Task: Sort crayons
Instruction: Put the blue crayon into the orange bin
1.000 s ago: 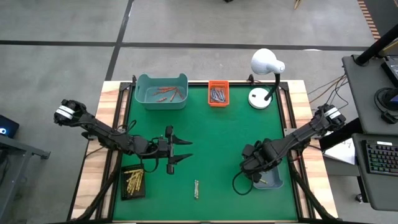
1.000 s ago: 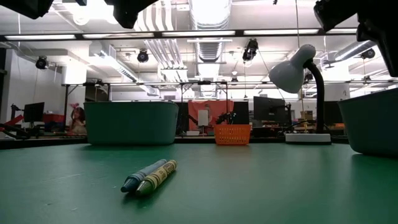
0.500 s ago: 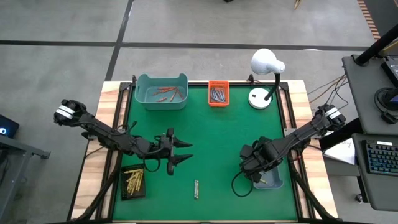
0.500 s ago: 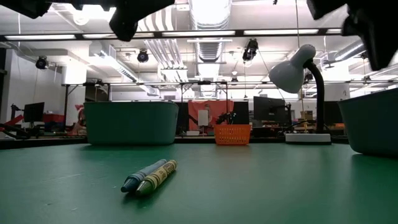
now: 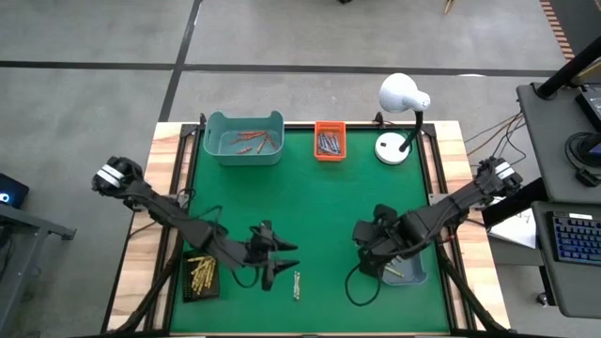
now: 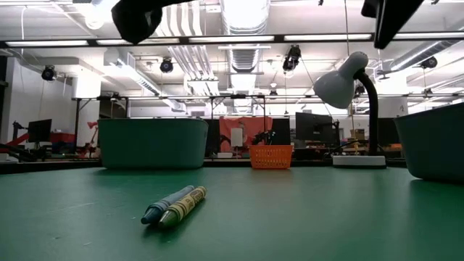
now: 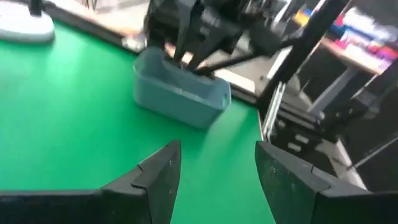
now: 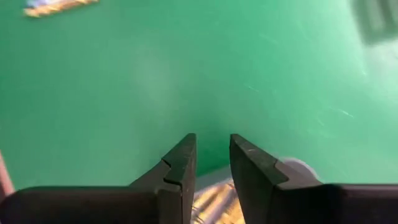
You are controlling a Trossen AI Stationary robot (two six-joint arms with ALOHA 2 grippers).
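1. Pretty bright and even overall; the ceiling strip lights (image 6: 239, 38) in the low view are blown out.
2. Desk lamp (image 5: 404, 95) head shows glaring white from above.
3. Shadows on the green mat (image 5: 319, 207) are soft and faint.
4. Both wrist views are motion-blurred, especially the blue bin (image 7: 180, 93).

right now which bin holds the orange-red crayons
The big teal bin at the back left. The small orange bin beside it holds blue-grey crayons, and the black tray holds yellow ones.
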